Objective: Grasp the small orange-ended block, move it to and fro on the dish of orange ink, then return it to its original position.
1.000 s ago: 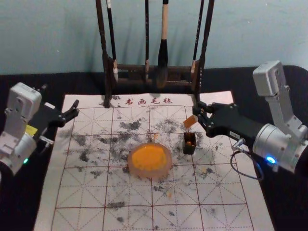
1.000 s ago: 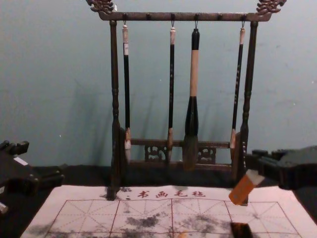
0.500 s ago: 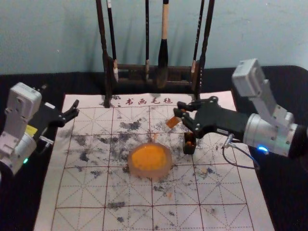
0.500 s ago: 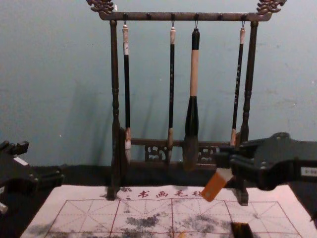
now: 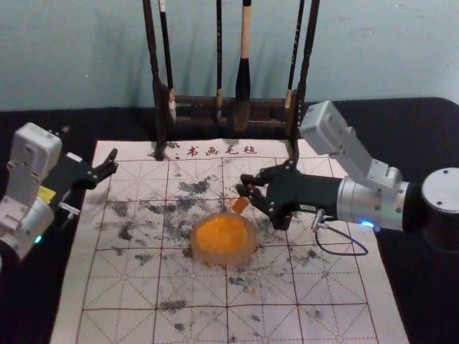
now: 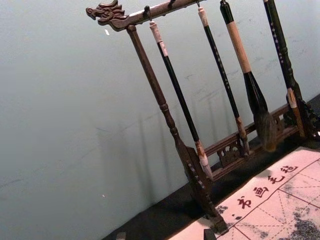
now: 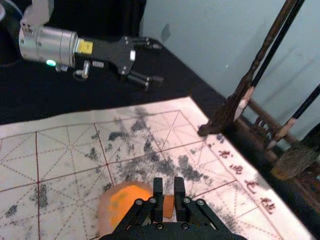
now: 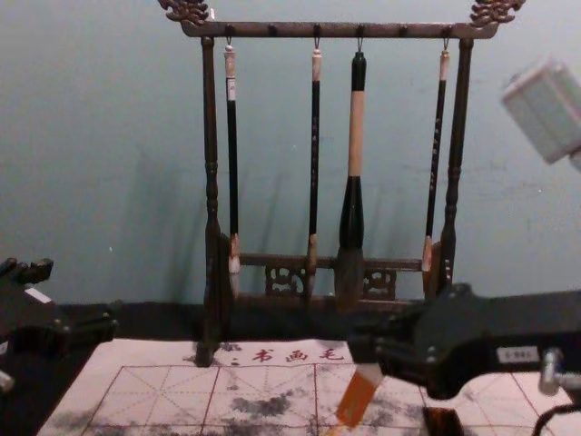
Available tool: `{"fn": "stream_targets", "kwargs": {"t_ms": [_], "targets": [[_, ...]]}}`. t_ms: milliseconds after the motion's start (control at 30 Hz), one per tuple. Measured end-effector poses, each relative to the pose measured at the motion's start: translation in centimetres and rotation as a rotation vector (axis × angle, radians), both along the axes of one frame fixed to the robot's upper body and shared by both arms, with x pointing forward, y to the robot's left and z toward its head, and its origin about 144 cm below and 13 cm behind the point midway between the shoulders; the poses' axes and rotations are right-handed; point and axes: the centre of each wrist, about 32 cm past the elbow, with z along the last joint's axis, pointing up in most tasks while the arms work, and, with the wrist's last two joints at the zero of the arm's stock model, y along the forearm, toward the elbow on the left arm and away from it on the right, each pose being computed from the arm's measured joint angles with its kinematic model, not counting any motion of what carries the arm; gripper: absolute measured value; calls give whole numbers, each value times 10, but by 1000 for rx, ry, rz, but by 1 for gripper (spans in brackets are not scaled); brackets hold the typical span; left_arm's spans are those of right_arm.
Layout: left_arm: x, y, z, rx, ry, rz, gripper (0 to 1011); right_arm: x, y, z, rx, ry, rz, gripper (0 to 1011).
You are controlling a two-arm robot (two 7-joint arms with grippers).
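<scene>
Okay, the right gripper [image 7: 168, 187] has just carried the small pale block with the orange end [image 8: 357, 400] in from the right of the round, translucent pinkish dish [image 5: 226, 259], so the approach looks nearly done and the dabbing should be next. The block is now near the dish's far-right rim, tilted, orange end down, with that end reading as raised. It's clamped between both fingers of the right gripper, with no sideways slip I can spot. Dish contents: bright orange ink [image 5: 221, 233] over most of the floor, surface uneven. Second container: the small dark open-topped box [image 8: 442, 421] right of the dish, partly behind the arm from the head side; orange marks inside, can't tell if that's residue or something stored. Probably the block's home slot. The left gripper [image 7: 159, 62] is parked well left of the dish, fingers apart, empty. Next move likely needs a bit more travel toward the dish, then a gentle drop. Risk: come in too low and the tilted end catches the rim and shoves the dish.
</scene>
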Motion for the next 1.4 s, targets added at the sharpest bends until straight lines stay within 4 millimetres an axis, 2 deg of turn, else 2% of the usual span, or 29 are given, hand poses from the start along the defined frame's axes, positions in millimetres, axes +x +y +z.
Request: {"fn": "stream_targets", "kwargs": {"t_ms": [633,1400], "targets": [[0,0,0,0,0,0,1001,13,23,1,-63,107,4,130],[0,0,0,0,0,0,1001,20,42,1,-82,141,-25,130]]}}
